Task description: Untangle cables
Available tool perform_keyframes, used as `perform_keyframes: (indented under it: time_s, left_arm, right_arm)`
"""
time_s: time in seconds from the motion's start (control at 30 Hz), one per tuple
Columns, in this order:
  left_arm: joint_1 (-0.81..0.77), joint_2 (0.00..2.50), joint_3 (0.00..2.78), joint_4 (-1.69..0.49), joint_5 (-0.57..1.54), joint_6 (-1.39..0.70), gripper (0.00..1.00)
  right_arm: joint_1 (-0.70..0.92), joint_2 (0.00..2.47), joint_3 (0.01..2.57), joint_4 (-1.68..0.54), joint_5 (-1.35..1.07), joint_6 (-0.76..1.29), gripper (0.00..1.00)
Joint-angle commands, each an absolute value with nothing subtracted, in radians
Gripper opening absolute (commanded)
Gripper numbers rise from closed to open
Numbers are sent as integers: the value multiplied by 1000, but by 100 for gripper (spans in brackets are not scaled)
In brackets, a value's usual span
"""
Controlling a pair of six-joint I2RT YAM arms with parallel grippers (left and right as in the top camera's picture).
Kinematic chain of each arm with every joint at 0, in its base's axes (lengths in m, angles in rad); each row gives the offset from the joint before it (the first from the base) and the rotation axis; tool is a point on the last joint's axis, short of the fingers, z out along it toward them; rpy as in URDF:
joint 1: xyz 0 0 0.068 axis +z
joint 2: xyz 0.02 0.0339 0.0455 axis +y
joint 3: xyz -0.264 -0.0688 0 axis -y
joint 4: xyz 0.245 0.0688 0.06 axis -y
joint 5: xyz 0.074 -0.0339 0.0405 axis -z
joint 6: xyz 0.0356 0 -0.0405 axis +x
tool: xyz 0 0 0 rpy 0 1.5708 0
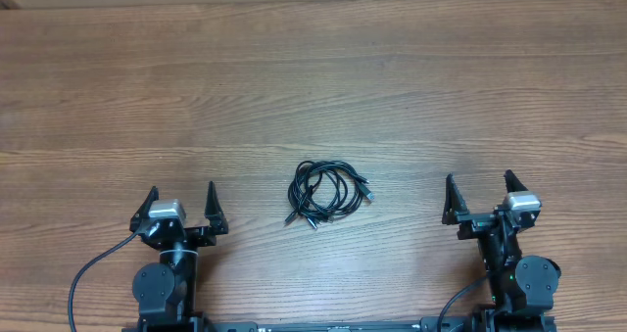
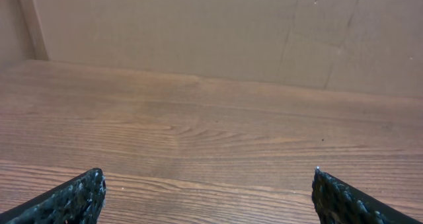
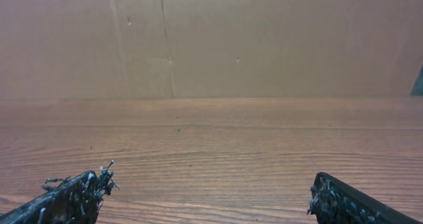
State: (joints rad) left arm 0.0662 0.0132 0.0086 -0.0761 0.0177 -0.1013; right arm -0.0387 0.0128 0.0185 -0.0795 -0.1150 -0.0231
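Cables (image 1: 327,192) lie in one coiled bundle on the table (image 1: 313,77), between left gripper (image 1: 181,191) and right gripper (image 1: 479,179), both set well back, jaws wide apart and empty, presumably staged for approach.

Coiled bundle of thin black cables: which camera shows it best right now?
Overhead: the coiled black cable bundle lies whole on the wooden table, between the left gripper and right gripper. Neither wrist view shows it; each shows only its own fingertips, bare wood and a brown wall.
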Motion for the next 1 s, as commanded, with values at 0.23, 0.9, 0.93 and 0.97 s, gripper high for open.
perform_keyframes:
  time_s: [0.23, 0.9, 0.93, 0.97]
  left_arm:
    - [73, 4, 5, -78, 15, -90, 99]
    - [73, 43, 35, -117, 43, -89, 99]
    - [73, 46, 50, -141, 44, -88, 100]
    - [73, 51, 66, -168, 44, -80, 100]
  right_arm:
    - [-38, 3, 8, -76, -106, -24, 100]
    - [-38, 3, 8, -76, -106, -24, 100]
    - [-38, 3, 8, -76, -106, -24, 100]
    - [-38, 3, 8, -76, -106, -24, 100]
